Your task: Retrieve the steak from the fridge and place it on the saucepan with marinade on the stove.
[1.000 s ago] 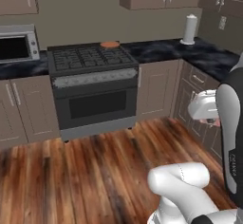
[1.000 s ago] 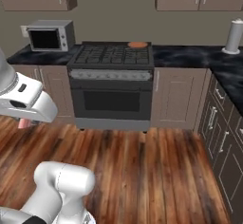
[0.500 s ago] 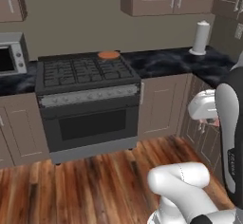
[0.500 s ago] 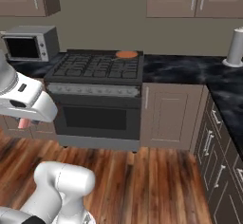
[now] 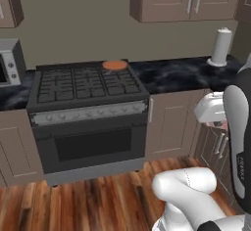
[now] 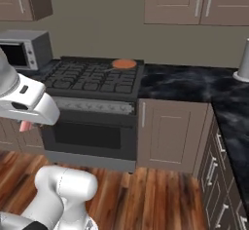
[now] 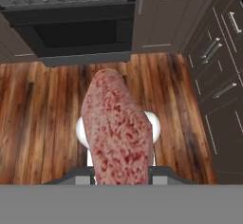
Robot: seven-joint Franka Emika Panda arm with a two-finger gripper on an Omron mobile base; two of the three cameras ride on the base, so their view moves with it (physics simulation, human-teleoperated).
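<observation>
We see the steak clamped in our tool, hanging above the wood floor in front of the stove. The saucepan with its orange marinade sits at the stove's far right corner. Right of it runs the dark countertop, carrying a paper towel roll.
</observation>
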